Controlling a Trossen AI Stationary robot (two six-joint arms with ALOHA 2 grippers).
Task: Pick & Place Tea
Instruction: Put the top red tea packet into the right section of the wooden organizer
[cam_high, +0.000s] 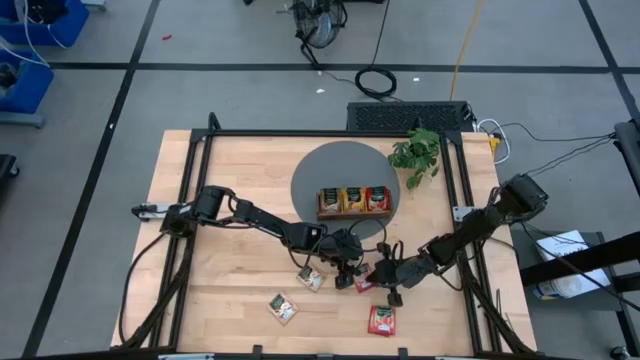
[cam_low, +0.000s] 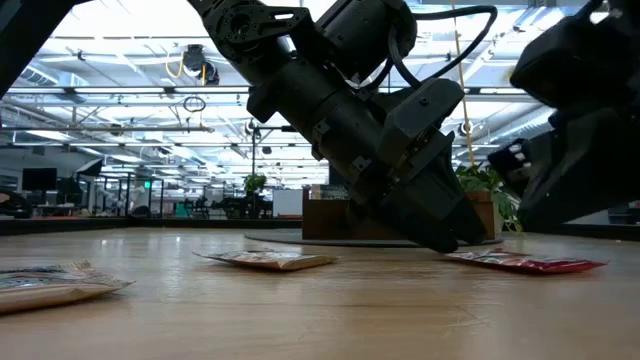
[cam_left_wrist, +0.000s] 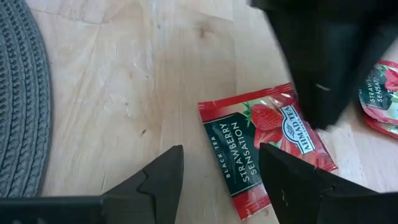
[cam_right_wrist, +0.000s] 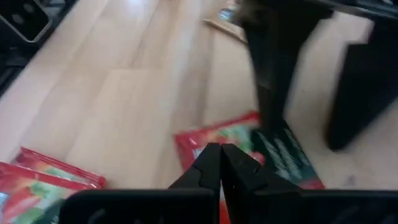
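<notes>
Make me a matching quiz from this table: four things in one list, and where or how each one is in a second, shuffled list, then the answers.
Column one:
1. left claw
2. right claw
3. wooden tray
4. plant

Column two:
A. shut
B. standing at the edge of the grey mat, on the right arm's side
C. open, facing a red strawberry sachet
D. sitting on the grey mat, with sachets in it

Pairs: 1-C, 2-A, 3-D, 4-B
</notes>
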